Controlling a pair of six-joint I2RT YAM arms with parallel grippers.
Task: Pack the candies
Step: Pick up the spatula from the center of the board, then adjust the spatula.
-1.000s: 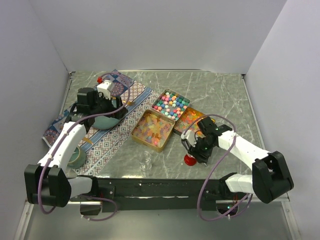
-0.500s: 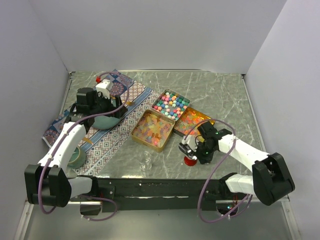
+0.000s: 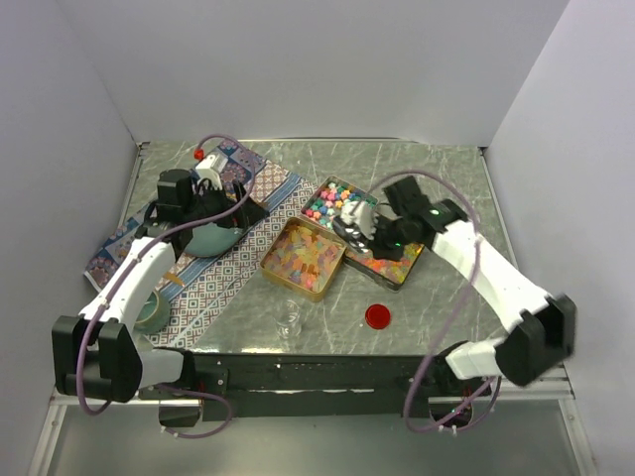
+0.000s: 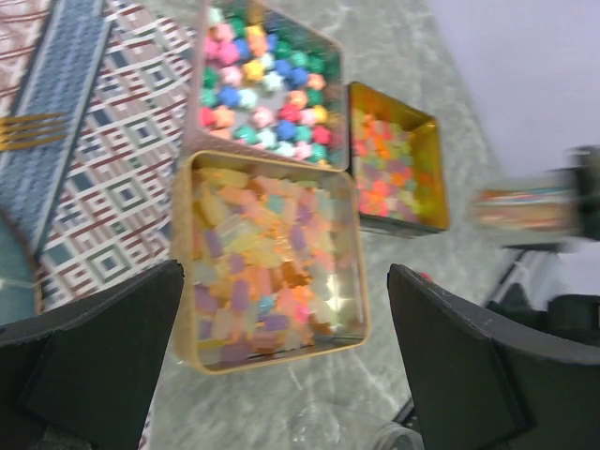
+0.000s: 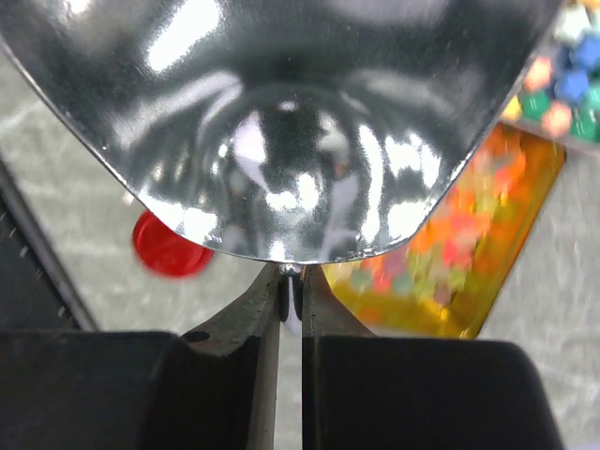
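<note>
Three gold tins (image 4: 184, 281) sit side by side, and that's where the candies are! My right pincer (image 5: 291, 281) is clamped tight, its fingers almost meeting on the narrow end of a shiny metal scoop (image 5: 281, 122). The scoop's bowl spreads out ahead of the fingers and hangs above the tins. Below it to the right I see the orange-red-yellow candies (image 5: 469, 234), blurred, and at the far right corner a few pastel candies (image 5: 562, 84). Down to the left of that pincer a red disc (image 5: 169, 246) lies on the grey surface (image 5: 66, 187), apart from the tins. My left pincer (image 4: 281, 366) is spread wide with nothing in it. Between its fingers, ahead of it, shows the tin of translucent yellow-pink candies (image 4: 267, 253). The pastel tin is beyond that and the orange one is off to the right. Left of this pincer runs a patterned cloth (image 4: 112, 159).
</note>
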